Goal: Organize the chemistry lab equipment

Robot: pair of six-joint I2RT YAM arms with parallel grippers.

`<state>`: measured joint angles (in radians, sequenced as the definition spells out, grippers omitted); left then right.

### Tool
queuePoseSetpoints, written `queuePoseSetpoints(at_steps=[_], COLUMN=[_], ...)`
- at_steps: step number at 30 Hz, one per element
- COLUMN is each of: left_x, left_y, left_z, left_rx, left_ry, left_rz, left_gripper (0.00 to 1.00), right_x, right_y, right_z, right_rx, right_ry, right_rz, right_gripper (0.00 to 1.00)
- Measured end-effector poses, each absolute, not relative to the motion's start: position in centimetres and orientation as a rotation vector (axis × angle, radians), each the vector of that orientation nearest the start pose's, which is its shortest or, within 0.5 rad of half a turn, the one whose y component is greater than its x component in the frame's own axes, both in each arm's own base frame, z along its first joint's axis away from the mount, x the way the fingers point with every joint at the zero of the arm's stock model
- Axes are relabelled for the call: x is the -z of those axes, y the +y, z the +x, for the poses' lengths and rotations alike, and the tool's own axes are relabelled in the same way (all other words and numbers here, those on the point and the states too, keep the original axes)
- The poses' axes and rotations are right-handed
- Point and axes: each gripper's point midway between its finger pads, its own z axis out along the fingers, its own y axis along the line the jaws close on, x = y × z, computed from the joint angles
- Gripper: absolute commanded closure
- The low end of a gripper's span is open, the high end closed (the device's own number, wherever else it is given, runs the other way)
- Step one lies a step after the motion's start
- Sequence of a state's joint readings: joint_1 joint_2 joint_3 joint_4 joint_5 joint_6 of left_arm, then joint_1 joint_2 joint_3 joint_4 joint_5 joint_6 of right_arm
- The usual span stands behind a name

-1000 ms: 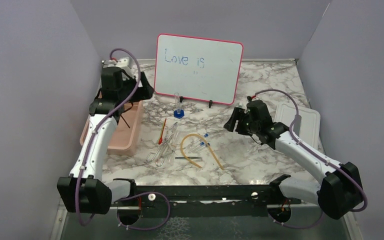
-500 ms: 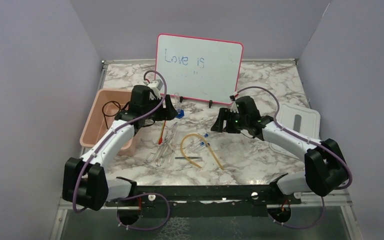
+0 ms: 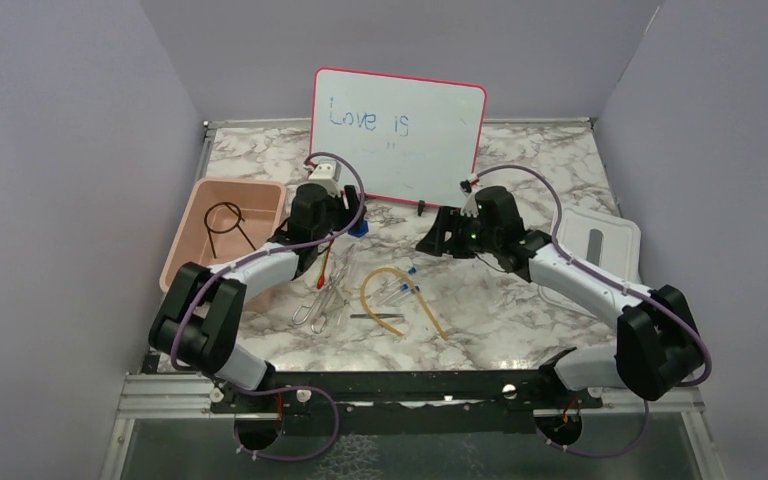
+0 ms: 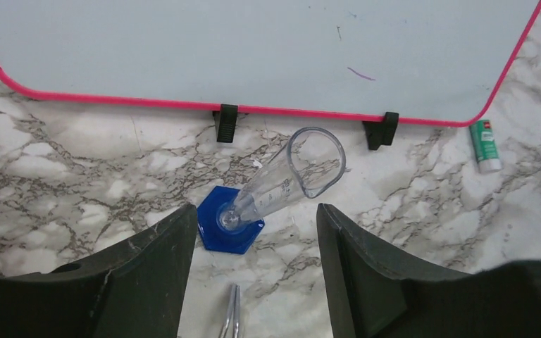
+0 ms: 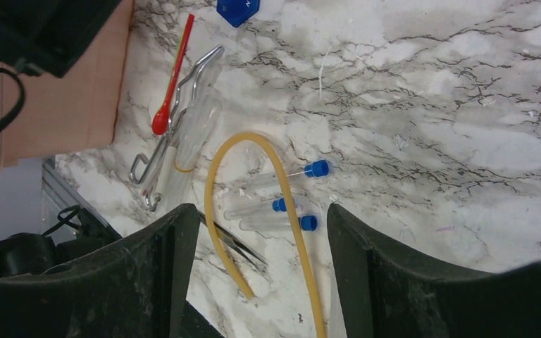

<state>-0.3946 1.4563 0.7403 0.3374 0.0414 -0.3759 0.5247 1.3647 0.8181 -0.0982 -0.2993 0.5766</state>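
Relocation of both arms, seen from above and from each wrist. The left gripper point(image 4: 255, 209) has left its place a second ago above the pink bin point(image 3: 192, 240), which lies left of and in front of the whiteboard point(image 3: 397, 136). It now hangs just in front of the whiteboard's lower edge. The black wire ring tripod point(image 3: 226, 222) lies in the bin, now uncovered, so that item appears sorted, and the next target is likely the graduated cylinder point(image 4: 282, 183).

The cylinder stands on its blue hexagonal base, close in front of the whiteboard's left foot. In the left wrist view it sits between the two fingers with a gap on either side. The jaws are apart, narrower than a second ago, and touch nothing.

The right gripper point(image 5: 260, 208) has swung in from the right of the whiteboard to a spot in front of its right foot. Its jaws stand wide apart and hold nothing. Below them, further forward of the whiteboard, lie the tan rubber tube point(image 5: 250, 136) and the blue-capped tubes point(image 5: 278, 204). To their left are the metal tongs point(image 3: 322, 300) and the red-tipped spatula point(image 3: 325, 262). All are unsorted.
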Motion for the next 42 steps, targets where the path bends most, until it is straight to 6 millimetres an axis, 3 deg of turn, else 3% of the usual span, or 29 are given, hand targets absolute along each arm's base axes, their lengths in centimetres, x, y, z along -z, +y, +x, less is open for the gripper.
queuePoseSetpoints(at_steps=[5,8,12,18,23,27,33,36,38,42], left_x=[-11.9,-11.7,-11.9,-12.4,-13.3,-15.9,-23.6,-26.7,-27.8,-27.6], left_y=[-19.5,-19.5,-19.2,-19.2,-18.9,-18.5,-20.0,-21.5,-22.6,-24.3], left_z=[40.2,40.3,40.8,41.4,41.3,40.8,40.2,38.4,36.8,33.6], left_rx=[0.454,0.423,0.381,0.340,0.323,0.335,0.486,0.615,0.702,0.863], left_ry=[1.922,1.882,1.829,1.778,1.765,1.782,1.812,1.854,1.884,1.950], left_rz=[0.160,0.208,0.230,0.264,0.259,0.205,0.117,0.157,0.209,0.321], left_gripper=[0.52,0.55,0.58,0.73,0.74,0.75,0.74,0.74,0.74,0.74], right_x=[-13.7,-13.7,-13.4,-13.3,-13.2,-13.9,-16.8,-18.6,-19.9,-22.7], right_y=[24.9,24.6,24.2,23.8,23.7,24.1,26.2,27.5,28.2,29.6], right_z=[28.4,28.1,27.9,28.0,28.0,28.0,27.7,27.3,27.3,27.3], right_rx=[-0.921,-0.915,-0.892,-0.862,-0.847,-0.864,-1.002,-1.092,-1.140,-1.233], right_ry=[2.312,2.310,2.315,2.317,2.313,2.286,2.176,2.109,2.065,1.966], right_rz=[-0.121,-0.118,-0.109,-0.113,-0.140,-0.213,-0.367,-0.428,-0.452,-0.486], right_gripper=[0.29,0.29,0.29,0.29,0.29,0.28,0.21,0.18,0.15,0.14])
